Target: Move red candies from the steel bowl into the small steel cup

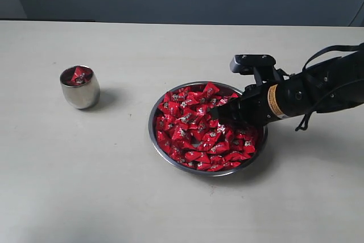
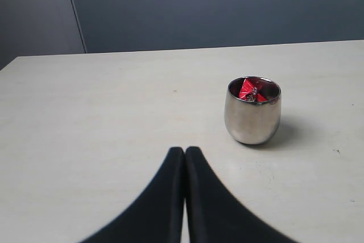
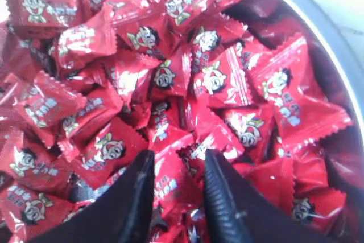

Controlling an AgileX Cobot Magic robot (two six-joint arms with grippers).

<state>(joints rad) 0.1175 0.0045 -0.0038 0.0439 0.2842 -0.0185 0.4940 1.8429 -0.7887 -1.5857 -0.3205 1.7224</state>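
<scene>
The steel bowl (image 1: 151,124) sits at mid-table, heaped with red candies (image 1: 196,135). My right gripper (image 1: 219,115) reaches in from the right and is down among them. In the right wrist view its fingers (image 3: 142,174) stand on either side of one red candy (image 3: 177,177) but are still closing, so my right gripper (image 3: 179,155) is not yet shut on it. The bowl's rim (image 3: 321,35) curves past the pile. The small steel cup (image 1: 80,92) stands upright to the left, holding red candies (image 1: 78,75). My left gripper (image 2: 185,151) is shut and empty, short of the cup (image 2: 252,116).
The pale table (image 1: 114,197) stretches around both vessels, with a dark wall behind its far edge. The right arm's black wrist and camera mount (image 1: 253,64) hang over the bowl's right rim. The left arm does not show in the exterior view.
</scene>
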